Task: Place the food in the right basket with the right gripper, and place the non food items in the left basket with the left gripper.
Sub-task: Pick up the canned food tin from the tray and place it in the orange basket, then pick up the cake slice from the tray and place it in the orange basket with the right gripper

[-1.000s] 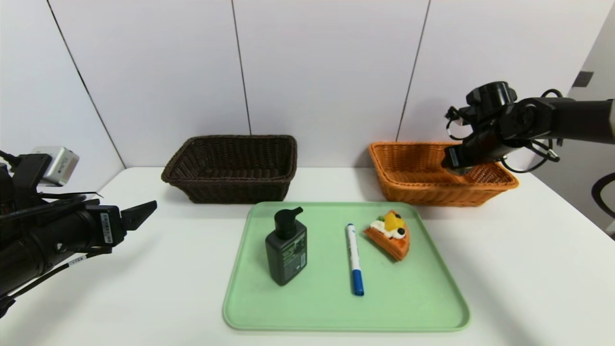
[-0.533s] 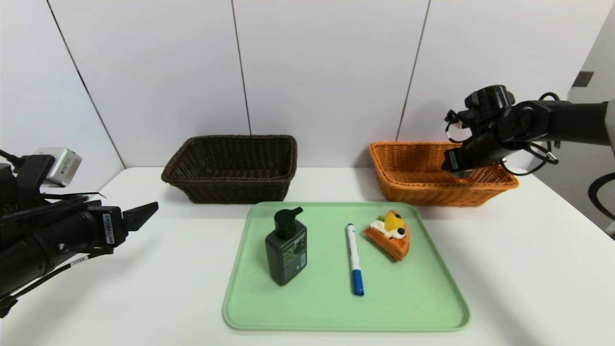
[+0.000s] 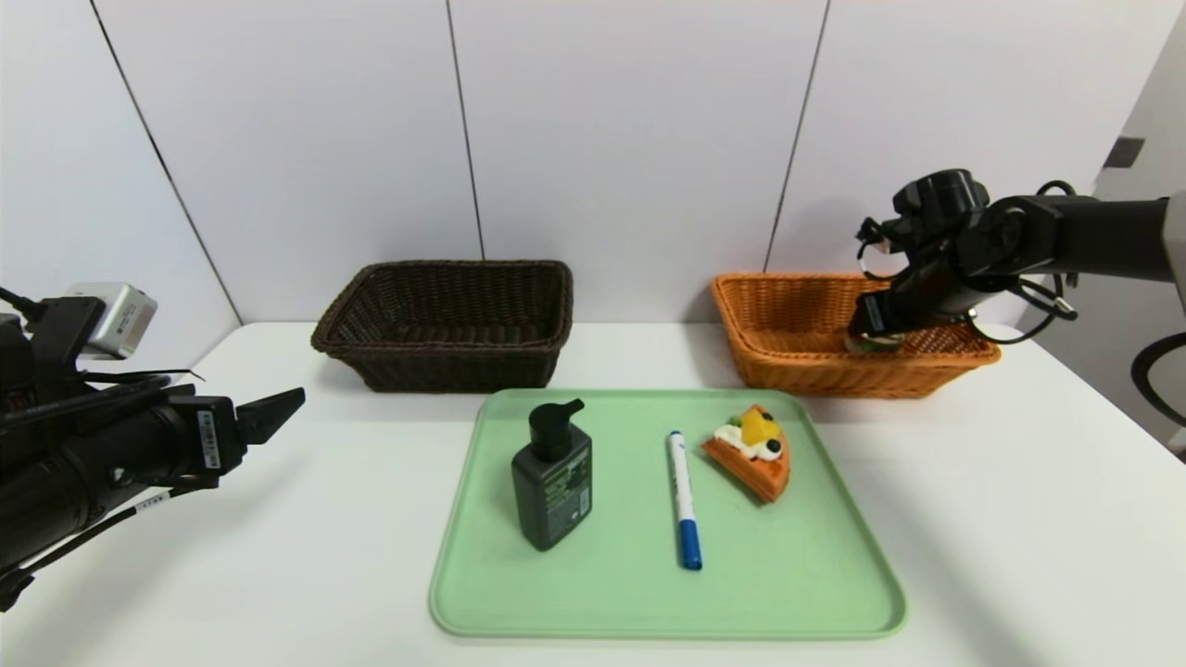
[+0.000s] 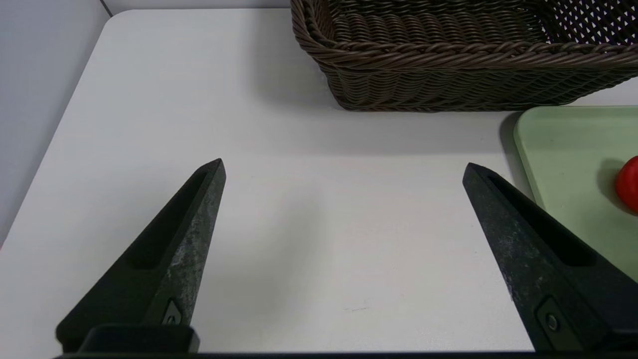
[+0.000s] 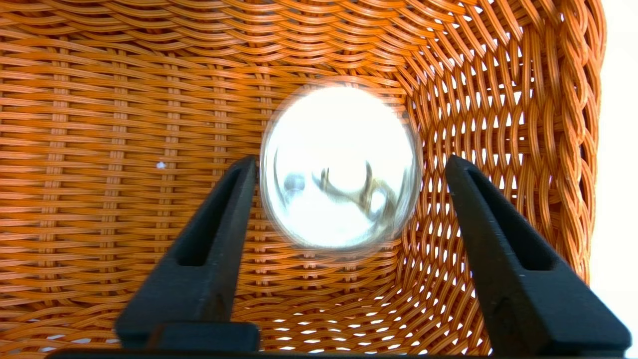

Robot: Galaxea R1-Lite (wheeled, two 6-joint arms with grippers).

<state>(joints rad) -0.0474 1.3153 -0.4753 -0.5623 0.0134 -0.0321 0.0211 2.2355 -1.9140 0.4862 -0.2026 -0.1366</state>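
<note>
My right gripper (image 3: 871, 337) (image 5: 350, 158) hangs open inside the orange right basket (image 3: 797, 371) (image 5: 99, 149). A round item with a shiny end (image 5: 341, 164) lies between its spread fingers, blurred and touching neither. On the green tray (image 3: 649, 602) stand a dark pump bottle (image 3: 553, 491), a blue-and-white pen (image 3: 684, 500) and a cake slice with fruit (image 3: 752, 454). My left gripper (image 3: 278, 408) (image 4: 344, 164) is open and empty above the bare table, left of the tray. The dark brown left basket (image 3: 445, 366) (image 4: 448, 55) looks empty.
Both baskets stand at the back against the white wall, the tray in front between them. The white table (image 3: 1001, 519) has free room on both sides of the tray. A bit of something red (image 4: 629, 183) shows on the tray at the edge of the left wrist view.
My right gripper has sunk slightly into the orange basket and opened, letting go of the round item. The left arm has barely moved.
</note>
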